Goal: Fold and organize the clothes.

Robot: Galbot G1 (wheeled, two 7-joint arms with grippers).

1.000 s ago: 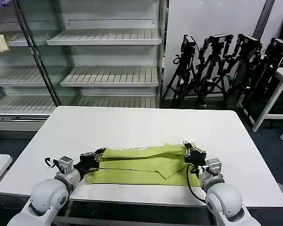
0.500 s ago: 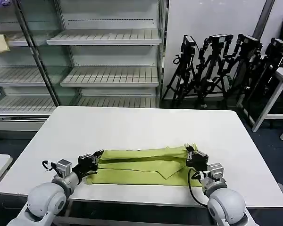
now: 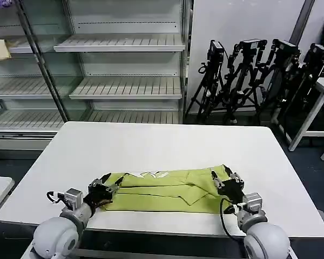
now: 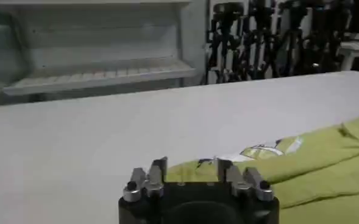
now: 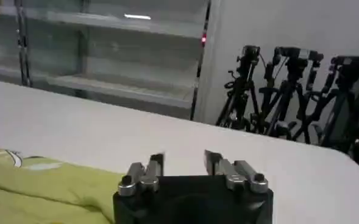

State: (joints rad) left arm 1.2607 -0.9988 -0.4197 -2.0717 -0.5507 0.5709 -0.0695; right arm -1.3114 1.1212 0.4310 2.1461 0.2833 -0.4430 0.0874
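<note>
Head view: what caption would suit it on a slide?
Left pincer and right pincer sit at opposite ends of a folded lime T-shirt on a white table.

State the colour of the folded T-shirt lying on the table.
The T-shirt is yellow-green, seen best in the head view.

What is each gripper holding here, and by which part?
Nothing is held. The left gripper and right gripper both stand open, one at each end of the folded lime T-shirt on the table.
</note>
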